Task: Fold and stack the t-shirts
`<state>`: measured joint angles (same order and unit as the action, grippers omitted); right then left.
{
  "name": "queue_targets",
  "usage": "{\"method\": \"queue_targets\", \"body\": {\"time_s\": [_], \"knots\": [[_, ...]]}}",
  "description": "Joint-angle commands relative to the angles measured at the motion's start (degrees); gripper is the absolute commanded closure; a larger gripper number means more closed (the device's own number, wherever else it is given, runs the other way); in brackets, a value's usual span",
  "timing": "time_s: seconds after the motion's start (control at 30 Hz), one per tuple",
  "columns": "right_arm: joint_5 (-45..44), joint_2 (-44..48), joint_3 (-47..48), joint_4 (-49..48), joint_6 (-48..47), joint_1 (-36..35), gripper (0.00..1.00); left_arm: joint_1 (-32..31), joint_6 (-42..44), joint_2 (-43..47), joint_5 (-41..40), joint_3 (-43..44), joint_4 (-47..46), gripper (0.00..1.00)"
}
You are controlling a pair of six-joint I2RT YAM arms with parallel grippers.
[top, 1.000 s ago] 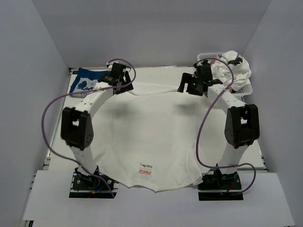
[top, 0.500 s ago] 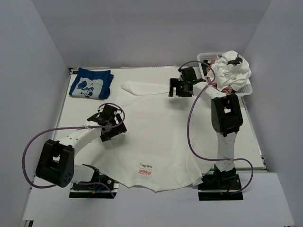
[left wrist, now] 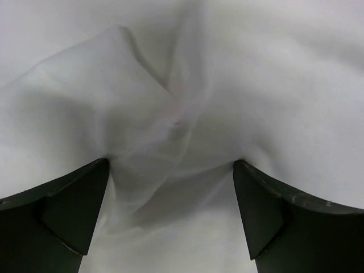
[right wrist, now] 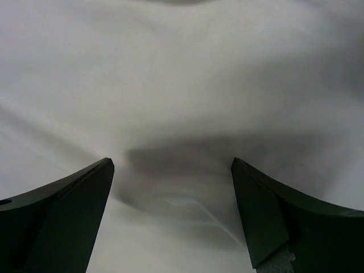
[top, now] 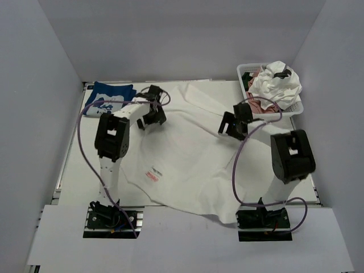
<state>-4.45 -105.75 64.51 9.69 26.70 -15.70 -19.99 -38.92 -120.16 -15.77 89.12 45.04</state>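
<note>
Lying spread over most of the table [top: 73, 162]: big white tee [top: 193, 165], rumpled, red logo [top: 152, 174] on its near-left part. All places below are taken from this tee.

Left gripper [top: 152, 116]: at the tee's far-left part, down on the cloth. Wrist view shows both dark fingers [left wrist: 68, 210] set wide apart, nothing pinched. A raised ridge of white cloth runs up between them, creased and twisted. Tips look to be against the fabric.

Right gripper [top: 232, 125]: at the tee's far-right part, also low over the cloth. Fingers [right wrist: 62, 216] spread wide, gripping nothing. Smooth white fabric fills the gap, with a shallow fold and its shadow between the tips. Cannot tell whether the tips touch.

Blue tee [top: 108, 96]: folded flat, white graphic up, just off the big tee's far-left corner, near the left gripper but apart from it.

Basket [top: 244, 70]: just past the big tee's far-right edge. Crumpled white tee [top: 278, 82] heaped on top, pink tee [top: 264, 104] under it.
</note>
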Motion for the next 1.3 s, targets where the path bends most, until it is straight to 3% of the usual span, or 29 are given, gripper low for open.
{"method": "queue_targets", "body": {"time_s": [0.0,0.03,0.07,0.1,0.13,0.2,0.33,0.53,0.63,0.73,0.77,0.9,0.97,1.1,1.27], "knots": [[-0.6,7.0,-15.2,5.0,8.6,-1.3,0.1,1.4,7.8,-17.3,-2.9,16.6,0.6,0.0],[-1.4,8.6,-17.3,5.0,10.5,-1.8,0.1,1.4,9.8,-20.9,-1.9,28.7,1.5,0.0],[-1.7,10.5,-19.3,5.2,11.5,-3.9,0.1,1.4,12.3,-24.5,0.1,35.0,1.5,0.0],[-2.0,16.1,-25.0,5.8,14.2,-4.9,0.1,1.4,15.0,-27.8,5.4,46.6,1.5,0.0],[-1.6,18.2,-27.0,5.9,15.0,-6.6,0.1,1.4,17.4,-33.3,7.3,51.3,1.5,0.0],[-1.0,26.2,-32.6,6.4,17.1,-9.2,0.1,0.9,19.6,-34.7,12.6,53.2,-4.7,0.0],[-2.1,37.0,-33.1,10.2,15.5,-13.7,0.1,-0.1,20.7,-26.9,18.1,40.7,-16.0,0.0],[-7.0,41.5,-25.1,8.9,7.0,-14.3,0.1,-0.7,23.1,-14.7,15.7,36.6,-11.0,0.0],[-12.0,38.3,-20.0,9.1,6.2,-13.9,0.1,-0.7,23.1,-7.2,12.2,27.4,-10.4,0.0],[-12.0,33.4,-16.4,8.0,5.7,-13.7,0.1,-0.7,19.2,5.4,7.5,10.6,-13.8,0.0],[-12.1,31.1,-15.0,6.7,5.8,-13.7,0.1,-0.7,17.0,8.7,6.9,1.3,-15.2,0.0],[-12.8,22.4,-9.6,5.5,2.6,-13.1,0.1,0.5,11.4,24.5,5.4,-18.2,-21.4,0.0],[-13.2,16.2,-4.9,4.9,-1.1,-12.2,0.1,0.5,10.9,26.6,2.6,-24.4,-22.7,0.0],[-15.1,7.3,1.8,5.5,-3.9,-10.1,0.1,1.0,9.8,23.1,-0.8,-25.4,-20.5,0.0],[-10.6,-1.8,7.6,8.7,-1.8,-6.4,0.1,1.5,9.1,11.0,-5.5,-16.1,-13.8,0.0]]}}
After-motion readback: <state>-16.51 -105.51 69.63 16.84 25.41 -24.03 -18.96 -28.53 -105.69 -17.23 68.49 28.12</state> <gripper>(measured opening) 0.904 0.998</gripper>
